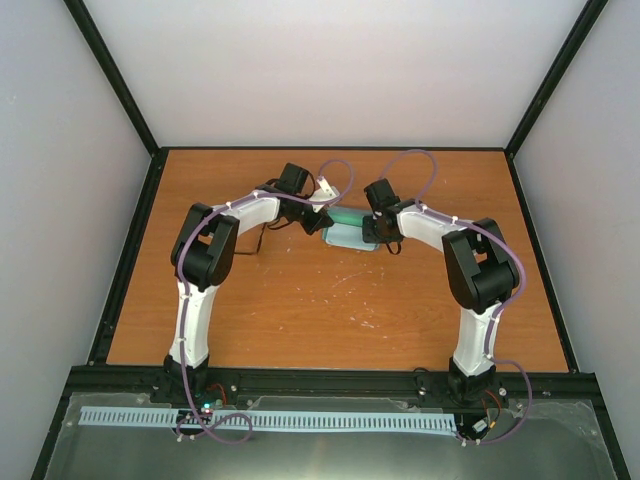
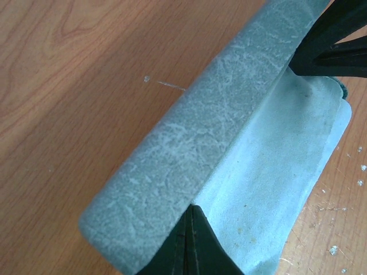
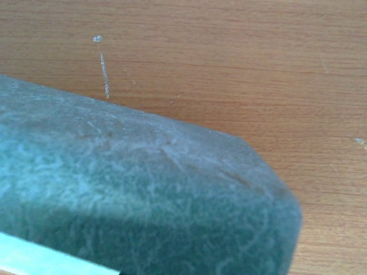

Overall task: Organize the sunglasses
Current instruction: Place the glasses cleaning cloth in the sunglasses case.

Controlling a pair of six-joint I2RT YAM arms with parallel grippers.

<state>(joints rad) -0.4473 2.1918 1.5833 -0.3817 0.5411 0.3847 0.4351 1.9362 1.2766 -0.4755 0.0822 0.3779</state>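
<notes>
Slippage threatens: the left gripper [image 2: 192, 223], jaws closed tight on nothing evident, noses the seam between grey-blue case [image 2: 189, 143] and light-blue cloth [image 2: 275, 172], the right gripper [image 2: 307, 57], likewise closed, meets the case's other end, and the sunglasses show in no view, so uneven pushing could skid the case or snag the cloth.

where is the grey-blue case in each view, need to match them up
Top external: the grey-blue case is small, midway across the far half of the table.
Left wrist: it is a wide diagonal band, lower left to upper right.
Right wrist: it fills the lower left, rounded corner at right.
Shared landmark: a pale scratch with a dot at one end, beside the case in both wrist views; not discernible from above.
</notes>
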